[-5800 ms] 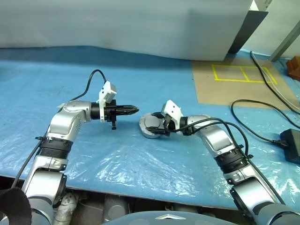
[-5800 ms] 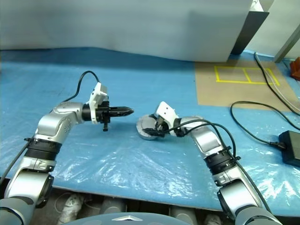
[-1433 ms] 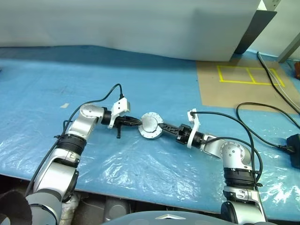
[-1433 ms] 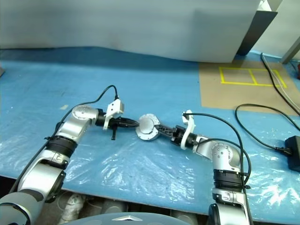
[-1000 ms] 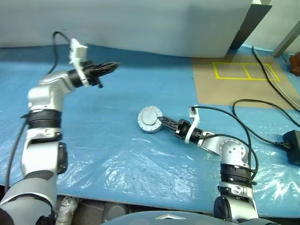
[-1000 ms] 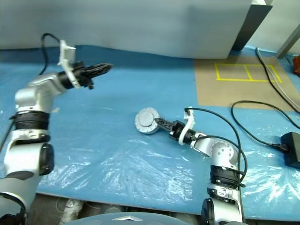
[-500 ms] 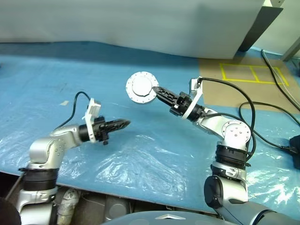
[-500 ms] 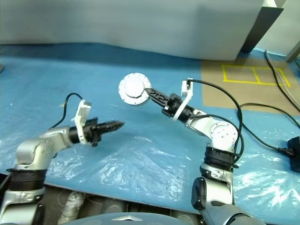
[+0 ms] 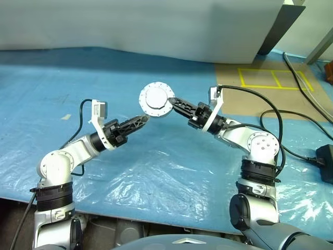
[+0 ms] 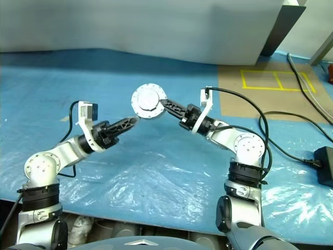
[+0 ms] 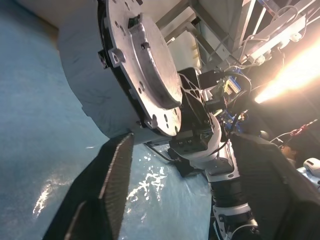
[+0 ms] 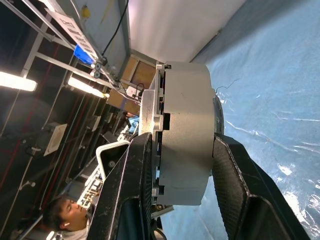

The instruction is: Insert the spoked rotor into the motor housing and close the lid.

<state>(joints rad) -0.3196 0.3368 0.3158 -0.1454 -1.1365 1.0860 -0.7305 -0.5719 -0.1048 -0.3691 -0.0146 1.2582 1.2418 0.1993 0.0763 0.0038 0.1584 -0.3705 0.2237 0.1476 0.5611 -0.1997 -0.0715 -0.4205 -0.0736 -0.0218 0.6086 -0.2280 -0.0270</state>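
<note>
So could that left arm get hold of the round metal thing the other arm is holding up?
Probably yes. The left gripper is open, its tips just beside the motor housing, which the right gripper holds above the table with nothing between them.

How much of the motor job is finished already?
Most of it, it seems. The lid sits flat against the motor case, and no black wheel lies loose on the blue sheet, so it is probably inside. The right hand holds the closed case in the air. The left hand is open beside it. Perhaps only pressing the lid tight is left.
</note>
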